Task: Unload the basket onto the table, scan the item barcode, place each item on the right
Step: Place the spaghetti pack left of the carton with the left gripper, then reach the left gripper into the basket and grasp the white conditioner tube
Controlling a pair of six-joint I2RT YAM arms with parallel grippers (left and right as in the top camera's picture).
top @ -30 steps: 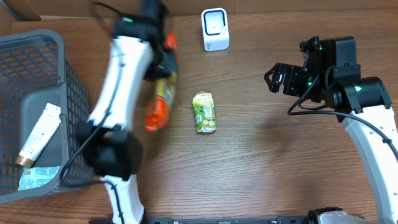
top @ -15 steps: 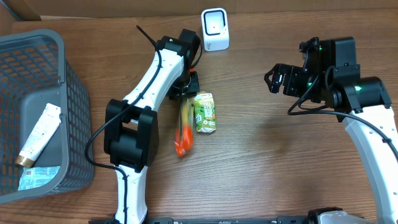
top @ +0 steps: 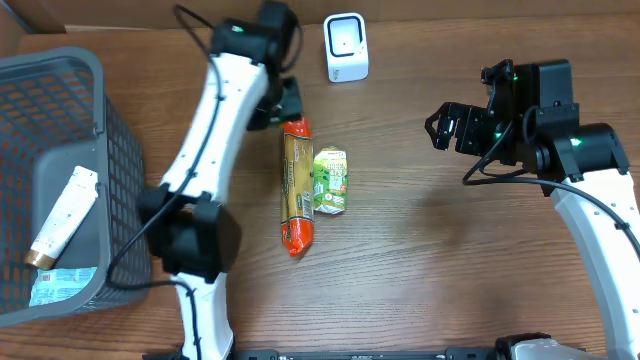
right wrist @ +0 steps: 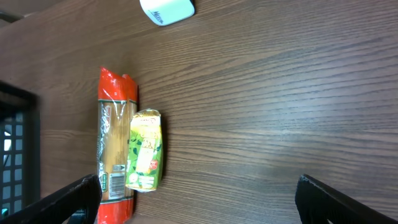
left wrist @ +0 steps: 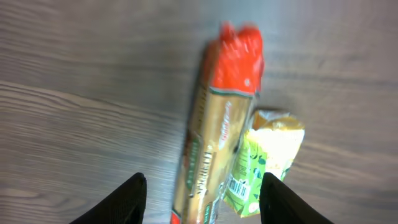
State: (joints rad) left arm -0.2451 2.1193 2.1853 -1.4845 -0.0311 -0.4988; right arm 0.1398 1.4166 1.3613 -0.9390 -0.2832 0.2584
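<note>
Although the left wrist view is blurred by motion and cuts off its lower end, the long packet [top: 297,187] reads clearly from overhead: a gold pack with 2 red ends, lying flat on the wooden surface [top: 430,260] near the middle. Its long axis runs from the far side toward the near edge, 1 red end pointing toward the white scanner [top: 346,47] and the other toward the robot. In the right wrist view a small white label shows close to its nearer end, too small to read, and that end runs off the bottom of the picture. A green pouch [top: 329,181] lies touching the packet's side toward the right arm, parallel to it and shorter; a barcode patch on it shows in the left wrist view. The left pincer [left wrist: 204,179] hangs above the packet's far end with its fingers [left wrist: 130,199] spread and gripping nothing; from overhead it is mostly hidden under its own wrist. The right pincer [top: 440,125] is well apart on the other side of the surface, jaws wide and empty. A grey mesh basket [top: 60,62] stands at the left edge, partly cut off by the frame, with a pale tube [top: 62,216] lying inside.
</note>
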